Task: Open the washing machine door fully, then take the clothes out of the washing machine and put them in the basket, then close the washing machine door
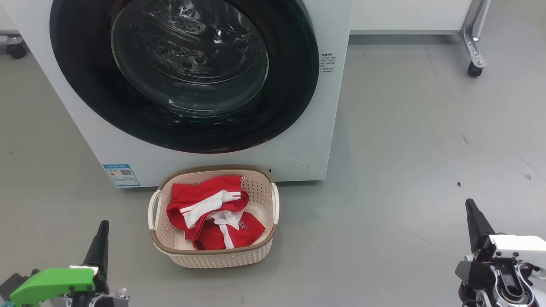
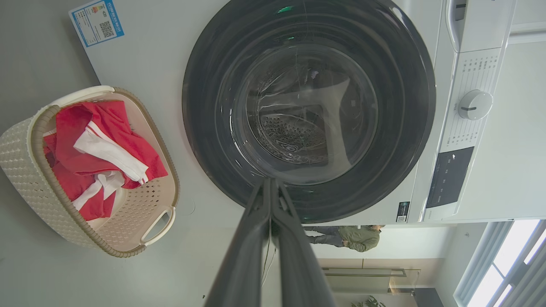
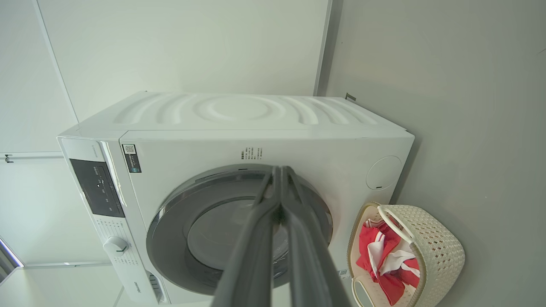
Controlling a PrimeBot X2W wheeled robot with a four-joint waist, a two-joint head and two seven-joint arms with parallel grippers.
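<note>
Down on the floor (image 1: 405, 170) before the washing machine (image 1: 326, 111), door (image 1: 187, 64) closed, the red clothes (image 1: 213, 213) lie in the basket (image 1: 222, 259); my left and right jaws are both pressed together, empty.

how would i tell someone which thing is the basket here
Find the big white washing machine with its round black door. On the grey floor right before it sits a small cream basket, perforated, brown-rimmed, the one thing holding red and white clothes.
</note>
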